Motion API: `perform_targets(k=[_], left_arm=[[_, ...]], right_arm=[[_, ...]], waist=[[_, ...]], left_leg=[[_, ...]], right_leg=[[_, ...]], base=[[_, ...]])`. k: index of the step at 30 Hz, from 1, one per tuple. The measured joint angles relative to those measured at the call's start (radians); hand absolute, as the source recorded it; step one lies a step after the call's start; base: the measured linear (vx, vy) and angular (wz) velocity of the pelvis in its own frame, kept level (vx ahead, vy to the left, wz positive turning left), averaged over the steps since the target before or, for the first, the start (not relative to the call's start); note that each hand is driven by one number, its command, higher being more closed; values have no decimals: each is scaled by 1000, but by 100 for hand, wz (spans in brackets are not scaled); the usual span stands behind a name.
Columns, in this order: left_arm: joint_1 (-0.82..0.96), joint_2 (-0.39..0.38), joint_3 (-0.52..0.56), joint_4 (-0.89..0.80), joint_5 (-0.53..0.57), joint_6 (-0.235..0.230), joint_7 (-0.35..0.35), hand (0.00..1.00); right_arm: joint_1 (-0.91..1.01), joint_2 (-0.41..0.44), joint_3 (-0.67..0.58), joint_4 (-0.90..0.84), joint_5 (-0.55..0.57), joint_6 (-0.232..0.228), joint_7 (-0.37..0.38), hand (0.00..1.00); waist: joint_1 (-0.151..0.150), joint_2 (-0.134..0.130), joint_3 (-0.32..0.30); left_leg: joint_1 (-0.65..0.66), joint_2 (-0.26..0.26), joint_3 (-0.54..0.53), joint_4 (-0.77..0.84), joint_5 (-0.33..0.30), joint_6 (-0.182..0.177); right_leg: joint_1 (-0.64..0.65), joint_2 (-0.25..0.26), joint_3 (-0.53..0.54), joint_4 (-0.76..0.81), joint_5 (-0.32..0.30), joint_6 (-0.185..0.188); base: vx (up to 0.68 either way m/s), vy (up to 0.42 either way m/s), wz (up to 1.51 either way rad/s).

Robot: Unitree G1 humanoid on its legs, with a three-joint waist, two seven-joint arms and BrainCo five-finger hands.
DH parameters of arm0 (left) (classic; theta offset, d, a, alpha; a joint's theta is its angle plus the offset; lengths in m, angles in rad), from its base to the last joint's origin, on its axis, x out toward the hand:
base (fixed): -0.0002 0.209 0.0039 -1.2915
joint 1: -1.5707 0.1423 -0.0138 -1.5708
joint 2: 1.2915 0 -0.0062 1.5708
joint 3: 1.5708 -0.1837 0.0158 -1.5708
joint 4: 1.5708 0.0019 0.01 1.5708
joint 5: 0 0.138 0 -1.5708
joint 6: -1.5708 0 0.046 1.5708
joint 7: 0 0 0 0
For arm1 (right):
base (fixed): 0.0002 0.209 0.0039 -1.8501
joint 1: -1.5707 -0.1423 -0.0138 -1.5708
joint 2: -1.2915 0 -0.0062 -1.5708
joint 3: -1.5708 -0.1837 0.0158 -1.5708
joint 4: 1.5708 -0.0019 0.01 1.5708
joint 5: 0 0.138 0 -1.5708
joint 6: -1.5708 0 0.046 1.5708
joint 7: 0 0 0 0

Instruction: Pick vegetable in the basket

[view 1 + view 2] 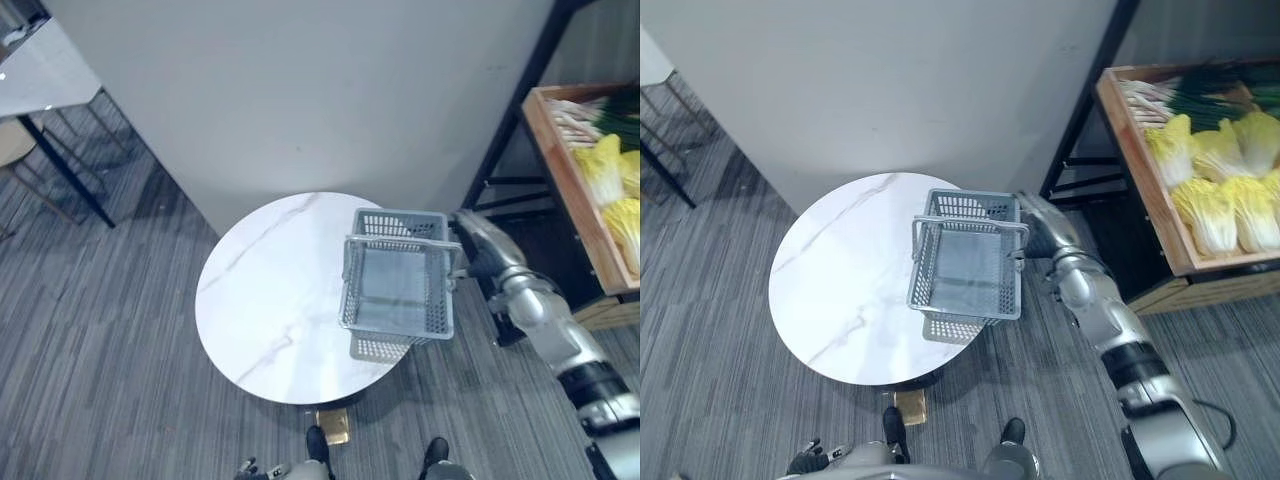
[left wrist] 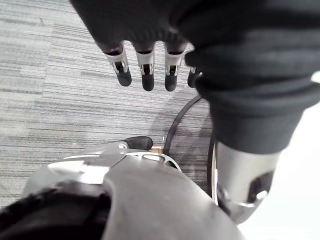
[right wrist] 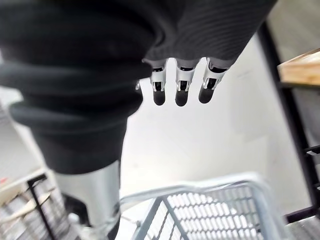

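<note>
Low at the robot's side, the left robot hand [image 2: 146,67] hangs over the carpet [image 2: 60,100], fingers straight and loose. The right robot hand [image 3: 182,89], fingers also extended and gripping nothing, is just beside the grey basket [image 1: 965,305] at the round marble worktop's [image 1: 270,290] right edge. The napa cabbages [image 1: 1210,215] lie in a wooden crate [image 1: 1146,190], well apart from the basket.

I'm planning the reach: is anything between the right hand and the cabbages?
Yes. The shelf's black post rises between the right hand, beside the basket, and the crate; the crate's wooden wall also fences the cabbages.
</note>
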Motion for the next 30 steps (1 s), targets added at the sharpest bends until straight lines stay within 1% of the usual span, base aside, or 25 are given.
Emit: perform_targets(k=[2, 5, 7, 9, 10, 14, 16, 19, 23, 25, 26, 30], left_arm=[[0, 2, 0, -13, -1, 1, 1, 0], [-3, 5, 0, -17, -9, -2, 8, 0], [-6, 6, 0, -17, -10, -4, 11, 0], [-11, 5, -2, -16, -10, -7, 18, 0], [-15, 5, -1, -16, -10, -7, 22, 0], [-32, 5, -2, -17, -11, -14, 32, 0], [-35, 5, -2, -18, -11, -15, 36, 0], [-37, 5, -10, -25, -40, -15, 40, 0], [-41, 5, -22, -26, -47, -15, 49, 0], [-44, 5, -23, -26, -47, -19, 55, 0], [-44, 5, -24, -26, -47, -20, 58, 0], [-48, 5, -43, -26, -48, -20, 67, 0]], right_arm=[[-87, 1, 53, 75, -12, -3, 21, 0], [-165, 5, 79, 135, -27, -2, 24, 0], [-201, 18, 81, 158, -27, 5, 24, 0], [-217, 26, 81, 187, -28, 10, 24, 0], [-229, 32, 82, 212, -28, 12, 24, 0], [-277, 41, 81, 286, -30, 37, 24, 0], [-297, 48, 80, 315, -31, 42, 21, 0], [-334, 62, 77, 354, -31, 56, 11, 0], [-360, 83, 20, 402, -32, 63, -7, 0], [-371, 90, -1, 416, -33, 79, -7, 0], [-373, 90, -1, 416, -40, 79, -7, 100], [-374, 101, -1, 454, -49, 80, -7, 100]], waist=[[23, -10, 10], [32, -16, 35], [31, -17, 56], [34, -14, 64], [41, -14, 65], [43, -15, 102], [43, -14, 107], [44, -14, 125], [46, -11, 144], [47, -8, 157], [46, -7, 161], [46, -2, 167]], left_leg=[[-13, -4, -16, 0, 7, 1], [-13, -7, -29, -1, 9, 3], [-14, -7, -30, -4, 11, 5], [-25, -8, -34, -6, 12, 6], [-36, -8, -35, -6, 14, 7], [-49, -9, -51, -2, 19, 8], [-59, -10, -56, -1, 21, 7], [-60, -12, -59, -1, 23, 4], [-61, -13, -63, -1, 23, 4], [-61, -13, -63, -1, 24, 4], [-61, -13, -63, -1, 24, 4], [-61, -13, -63, -4, 24, 3]], right_leg=[[3, 0, -14, -15, 9, -2], [12, -1, -21, -18, 10, -2], [11, -1, -21, -18, 10, -2], [4, -1, -22, -19, 10, -1], [-6, 0, -23, -19, 10, -1], [-3, 3, -39, -32, 17, -3], [-6, 3, -46, -36, 17, -3], [-4, 3, -51, -39, 21, -5], [-4, 3, -53, -42, 21, -5], [-4, 3, -53, -42, 21, -5], [-4, 3, -53, -42, 21, -5], [-5, 3, -53, -42, 21, -5]], base=[[6, 9, 21], [-8, 16, 13], [-38, 14, 2], [-32, 12, 3], [2, 10, 6], [17, 5, 10], [34, 5, 9], [40, 4, 3], [0, 0, 0], [0, 0, 0], [0, 0, 0], [0, 0, 0]])
